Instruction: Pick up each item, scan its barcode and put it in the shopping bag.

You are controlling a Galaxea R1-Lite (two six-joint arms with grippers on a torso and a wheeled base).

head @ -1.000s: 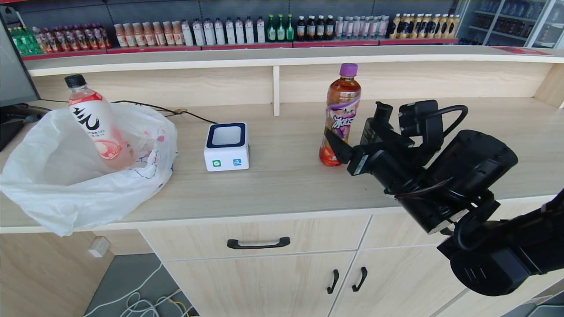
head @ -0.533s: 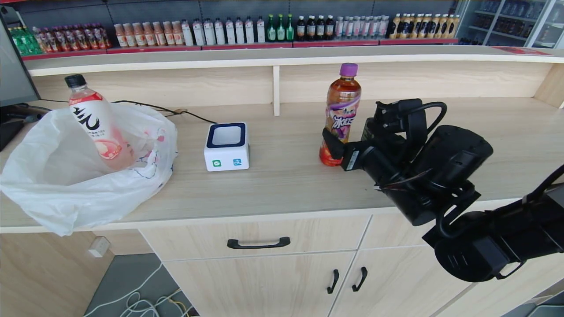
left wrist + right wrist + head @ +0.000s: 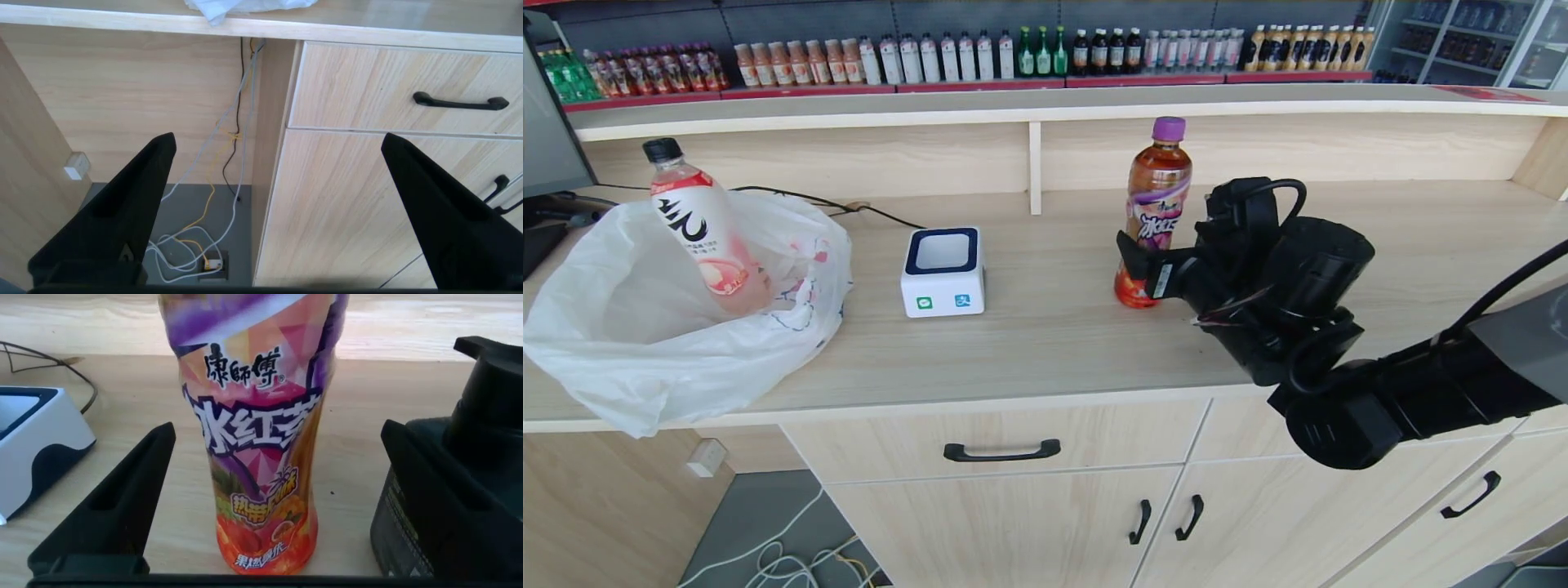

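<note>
Our left gripper (image 3: 274,212) hangs wide open, empty, before the cabinet (image 3: 368,188). On the counter (image 3: 1045,343): bag (image 3: 621,343) (one bottle (image 3: 698,229) inside), scanner (image 3: 943,273), then the tea bottle (image 3: 1153,208), upright between the spread fingers (image 3: 122,506) of our right gripper (image 3: 274,498), seemingly untouched.

Two bottles show on the counter: one purple-capped orange bottle (image 3: 1156,214), one black-capped pink bottle (image 3: 698,233); one white plastic shopping bag (image 3: 621,343) and one white cube scanner (image 3: 943,282).
</note>
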